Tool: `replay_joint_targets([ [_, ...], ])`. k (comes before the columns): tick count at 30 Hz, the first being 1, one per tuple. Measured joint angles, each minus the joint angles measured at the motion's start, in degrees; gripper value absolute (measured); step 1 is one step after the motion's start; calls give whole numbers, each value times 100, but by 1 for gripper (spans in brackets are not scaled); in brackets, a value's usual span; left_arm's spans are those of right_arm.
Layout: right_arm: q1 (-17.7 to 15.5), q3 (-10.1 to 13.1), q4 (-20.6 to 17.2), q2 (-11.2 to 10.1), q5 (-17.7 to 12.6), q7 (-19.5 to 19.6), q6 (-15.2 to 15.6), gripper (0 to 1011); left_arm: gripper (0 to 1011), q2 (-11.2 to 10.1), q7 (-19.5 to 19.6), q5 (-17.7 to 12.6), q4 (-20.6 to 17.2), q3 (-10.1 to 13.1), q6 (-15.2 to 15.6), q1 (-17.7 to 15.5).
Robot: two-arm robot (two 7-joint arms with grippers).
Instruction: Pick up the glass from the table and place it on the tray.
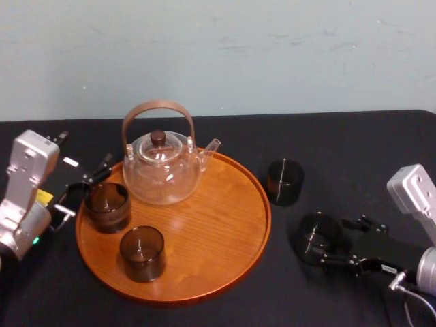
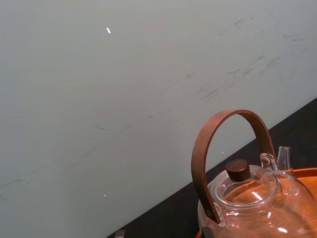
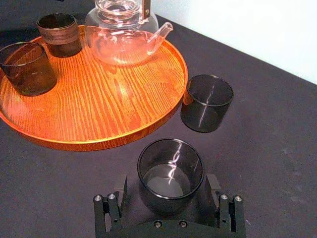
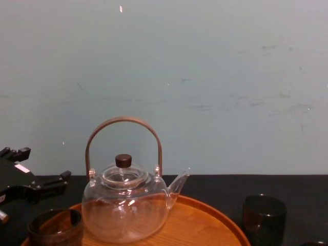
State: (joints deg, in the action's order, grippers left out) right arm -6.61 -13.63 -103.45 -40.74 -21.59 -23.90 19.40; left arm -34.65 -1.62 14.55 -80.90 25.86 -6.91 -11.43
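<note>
While the glass (image 3: 171, 173) is standing at the tray's (image 3: 99, 131) three o'clock, the right end effector (image 3: 170, 192) is straddling it, wide.

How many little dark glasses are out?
4. On the tray: a banded glass by the left gripper and a plain glass at the front. On the table: a third glass beside the tray's right rim, a fourth glass at the right gripper.

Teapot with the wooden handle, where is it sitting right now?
The teapot stands at the back of the round wooden tray, left of centre in the head view, the wood-banded cup just to its left.
</note>
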Motion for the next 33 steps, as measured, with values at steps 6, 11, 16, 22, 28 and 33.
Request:
replay_joint_targets([
  [6,165,-96,121,36,-3,-31,57,1002,1001,0,0,0,0,0,0,0],
  [11,323,-182,245,73,1,-50,108,1002,1001,0,0,0,0,0,0,0],
  [16,479,-279,385,124,11,-66,133,1002,1001,0,0,0,0,0,0,0],
  [22,601,-360,487,165,37,-75,157,1002,1001,0,0,0,0,0,0,0],
  [28,701,-438,563,197,67,-95,157,1002,1001,0,0,0,0,0,0,0],
  [33,749,-500,576,200,126,-98,137,1002,1001,0,0,0,0,0,0,0],
])
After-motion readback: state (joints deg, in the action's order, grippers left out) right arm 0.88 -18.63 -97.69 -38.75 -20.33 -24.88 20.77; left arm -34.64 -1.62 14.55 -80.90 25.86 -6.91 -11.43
